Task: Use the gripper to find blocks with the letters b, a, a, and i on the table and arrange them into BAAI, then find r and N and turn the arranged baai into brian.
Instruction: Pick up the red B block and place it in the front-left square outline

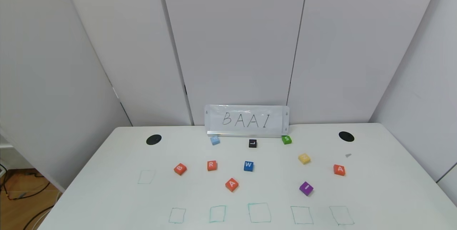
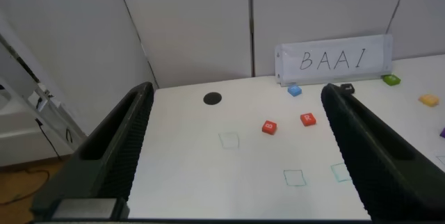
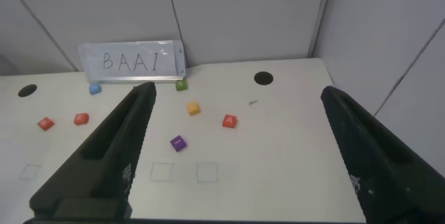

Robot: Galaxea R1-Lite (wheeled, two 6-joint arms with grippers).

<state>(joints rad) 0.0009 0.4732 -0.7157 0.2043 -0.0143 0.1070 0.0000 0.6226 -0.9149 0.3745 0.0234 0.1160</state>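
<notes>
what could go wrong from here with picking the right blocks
1. The orange-red square R block sits between the orange-red B block and the nearer orange-red A block; same colour, so it could be grabbed by mistake.
2. The blue W block lies close behind that A and may get nudged.
3. The pale yellow block's letter is unreadable, so N is hard to find.

Blocks [image 1: 231, 184] scattered on table [image 1: 375, 194]

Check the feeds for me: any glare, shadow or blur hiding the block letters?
Head view: even light, short soft shadows; B, R, both A's and I read clearly, but the pale blue and yellow blocks' letters are washed out. Wrist views: the open left claw and right claw loom dark; letters unreadable.
</notes>
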